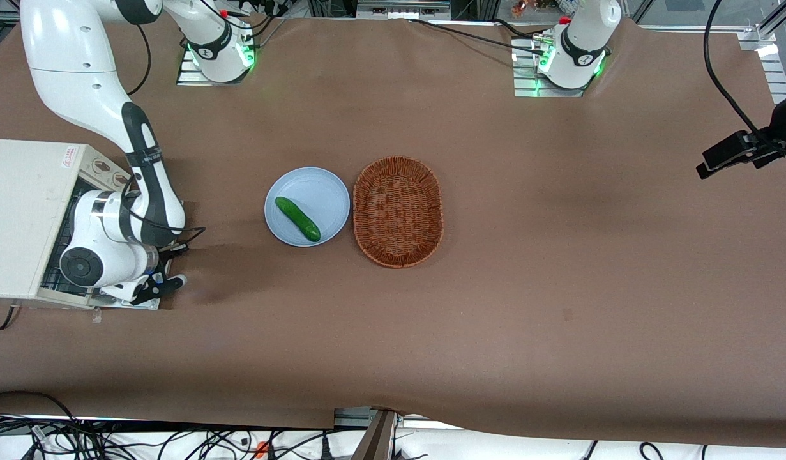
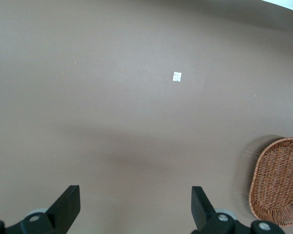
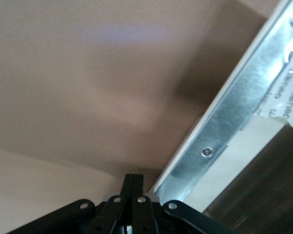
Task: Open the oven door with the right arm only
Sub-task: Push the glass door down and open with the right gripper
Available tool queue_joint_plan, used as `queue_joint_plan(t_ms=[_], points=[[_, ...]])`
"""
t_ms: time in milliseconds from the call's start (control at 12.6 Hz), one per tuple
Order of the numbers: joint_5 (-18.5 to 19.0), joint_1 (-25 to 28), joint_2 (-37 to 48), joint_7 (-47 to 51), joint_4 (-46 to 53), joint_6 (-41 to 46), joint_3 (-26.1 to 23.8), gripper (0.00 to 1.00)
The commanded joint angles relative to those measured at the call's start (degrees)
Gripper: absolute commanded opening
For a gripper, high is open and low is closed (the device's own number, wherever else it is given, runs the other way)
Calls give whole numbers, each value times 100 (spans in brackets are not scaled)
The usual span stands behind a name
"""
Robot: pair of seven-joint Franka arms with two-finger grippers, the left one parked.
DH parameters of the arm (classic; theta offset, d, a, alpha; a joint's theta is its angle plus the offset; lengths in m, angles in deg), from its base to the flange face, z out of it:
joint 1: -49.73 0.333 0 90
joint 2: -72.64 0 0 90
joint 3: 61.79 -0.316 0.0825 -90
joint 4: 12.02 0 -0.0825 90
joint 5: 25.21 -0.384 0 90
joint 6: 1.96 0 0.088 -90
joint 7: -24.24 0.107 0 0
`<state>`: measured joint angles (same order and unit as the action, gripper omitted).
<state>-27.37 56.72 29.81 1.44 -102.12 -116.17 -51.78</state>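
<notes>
While lying flat, oven door (image 3: 244, 97), closed fingers (image 3: 133, 195) at its edge

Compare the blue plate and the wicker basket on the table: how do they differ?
The plate is round, smooth and pale blue; the basket is oval, woven and brown. The plate holds a cucumber; the basket is empty. The plate lies nearer the right arm's gripper at the oven door. Both rest side by side on the table.
</notes>
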Motion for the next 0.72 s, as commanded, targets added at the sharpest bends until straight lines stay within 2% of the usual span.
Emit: queue_joint_plan(t_ms=[0, 238, 556, 636], points=[[-91, -23, 20, 528, -34, 224, 133, 0], [-399, 197, 64, 1091, -17, 460, 141, 0], [-399, 338, 81, 1357, 343, 953, 141, 0], [-390, 338, 125, 1296, 448, 1032, 141, 6]])
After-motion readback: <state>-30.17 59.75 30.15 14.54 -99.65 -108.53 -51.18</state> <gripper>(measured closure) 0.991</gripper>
